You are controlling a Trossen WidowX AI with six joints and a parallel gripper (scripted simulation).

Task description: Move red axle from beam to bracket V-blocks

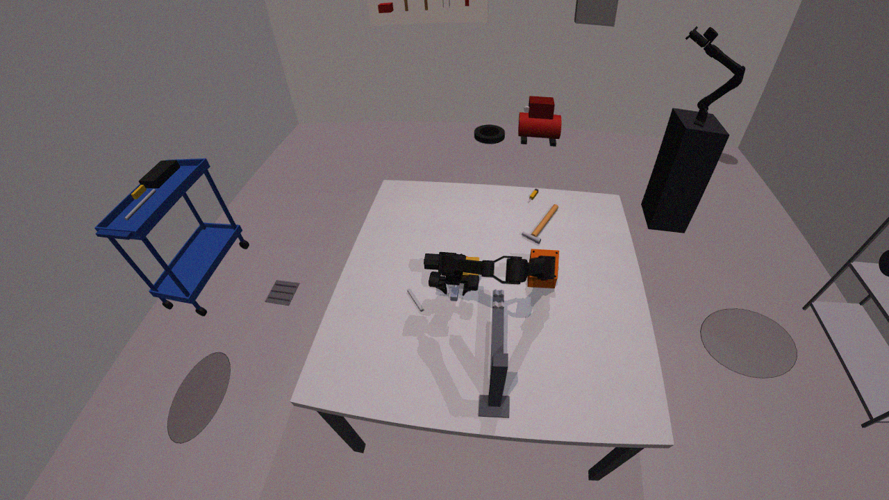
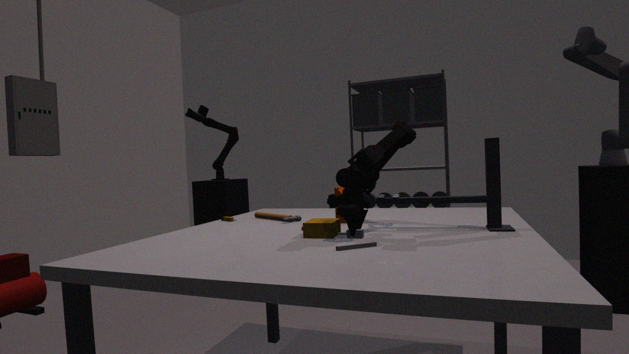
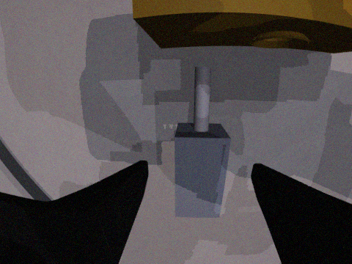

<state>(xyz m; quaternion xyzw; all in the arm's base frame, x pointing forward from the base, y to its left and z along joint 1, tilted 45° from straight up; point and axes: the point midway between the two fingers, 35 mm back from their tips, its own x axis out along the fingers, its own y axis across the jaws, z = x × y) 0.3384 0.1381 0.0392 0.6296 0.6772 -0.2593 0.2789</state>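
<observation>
- Desk [image 1: 590,373] [image 2: 219,264] [image 3: 161,238] nearest me: grey bar [image 1: 414,300] [image 2: 356,246] [image 3: 22,170], unused.
- Red axle [image 2: 302,228] sits in the yellow beam [image 1: 472,259] [image 2: 318,228] [image 3: 235,9], tip showing.
- End effector [image 1: 453,291] [image 2: 353,233] [image 3: 201,169] open around the pin tool [image 1: 454,296] [image 2: 358,234] [image 3: 202,176], gripping nothing.
- I judge it's the tool-release step; next I'd back off cleanly, then draw the axle by its red end, beam undisturbed.
- Beyond, the bracket's [image 1: 497,379] [image 2: 493,185] V-blocks [image 1: 497,294] await.

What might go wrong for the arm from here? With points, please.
The end effector [image 1: 453,293] [image 2: 353,234] [image 3: 201,169] is open around the grey-blue block with a pin [image 2: 358,233] [image 3: 201,176]. Withdrawing slightly sideways, a finger might knock that block. It sits close to the yellow block [image 2: 321,228] [image 3: 238,20], so a nudge might shift that too. The bracket's level bar [image 1: 497,323] [image 2: 444,199] stands nearby, and a wide swing might bump it.
</observation>
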